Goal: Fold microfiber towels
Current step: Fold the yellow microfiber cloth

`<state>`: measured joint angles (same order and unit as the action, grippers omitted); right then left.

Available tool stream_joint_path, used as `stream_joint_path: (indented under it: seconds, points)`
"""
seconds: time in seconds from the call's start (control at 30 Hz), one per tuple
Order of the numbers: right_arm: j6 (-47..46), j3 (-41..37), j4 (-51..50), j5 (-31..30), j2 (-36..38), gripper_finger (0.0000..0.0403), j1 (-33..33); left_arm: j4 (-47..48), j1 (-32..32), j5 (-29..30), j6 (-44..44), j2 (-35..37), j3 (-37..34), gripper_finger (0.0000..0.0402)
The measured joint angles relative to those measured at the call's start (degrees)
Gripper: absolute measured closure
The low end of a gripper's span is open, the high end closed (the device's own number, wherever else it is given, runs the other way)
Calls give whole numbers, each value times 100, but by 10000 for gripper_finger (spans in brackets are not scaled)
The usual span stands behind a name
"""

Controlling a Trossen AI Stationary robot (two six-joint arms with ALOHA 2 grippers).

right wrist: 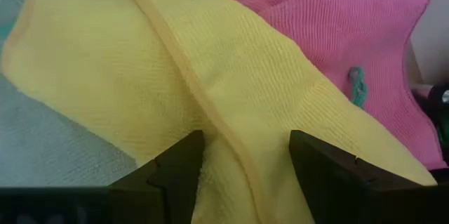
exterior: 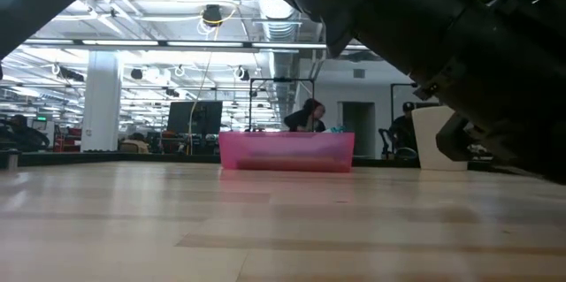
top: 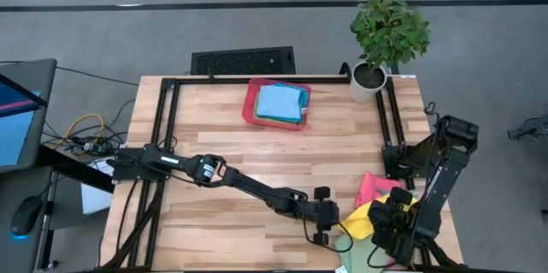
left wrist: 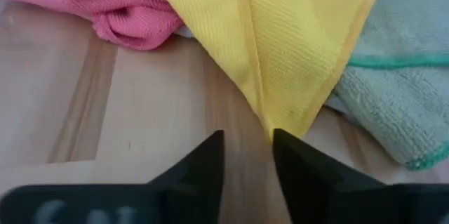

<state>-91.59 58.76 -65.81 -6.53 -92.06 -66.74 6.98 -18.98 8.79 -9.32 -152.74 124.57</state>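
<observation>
A loose pile of microfiber towels lies at the table's near right: a yellow towel (top: 358, 222) on top, a pink towel (top: 375, 189) behind it and a pale green towel (left wrist: 400, 90) under it. My left gripper (left wrist: 247, 140) lies low over the table on the pile's left. Its fingers stand a little apart, and the yellow towel's corner sits at its mouth. My right gripper (right wrist: 245, 154) points down over the yellow towel (right wrist: 140, 76), open, with a hemmed edge running between its fingers. My left gripper comes at the yellow towel's pointed corner (left wrist: 270, 127) slanting down from the table's left. The corner's tip lies on the wood against the inner edge of one fingertip (left wrist: 284, 147). Bare wood shows between the fingers, and whether the finger touches the cloth I cannot tell. My right gripper may rest on the yellow towel, but that I cannot tell either.
A red tray (top: 250, 106) with folded blue and green towels stands at the far middle. A potted plant (top: 390, 29) stands at the far right corner. A black frame runs along the table's far and side edges. Bare wood lies between the tray and the pile.
</observation>
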Motion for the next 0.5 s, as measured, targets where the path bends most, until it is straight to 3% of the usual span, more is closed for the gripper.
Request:
stream_joint_path:
  seconds: [0.2, 0.3, 0.43, 0.5]
  points:
    - [-85, 2, -256, 24, 124, 193, 50, 32, 47, -263, 4, -29, -2, 393]
    - [-15, 2, -307, 24, 126, 252, 63, 42, 43, -201, 37, -29, -2, 397]
    - [199, 2, -289, 35, 126, 365, 163, 106, 43, -203, 19, -29, 0, 400]
    - [376, 28, -292, 18, 126, 383, 224, 284, 43, -215, -73, 17, 4, 401]
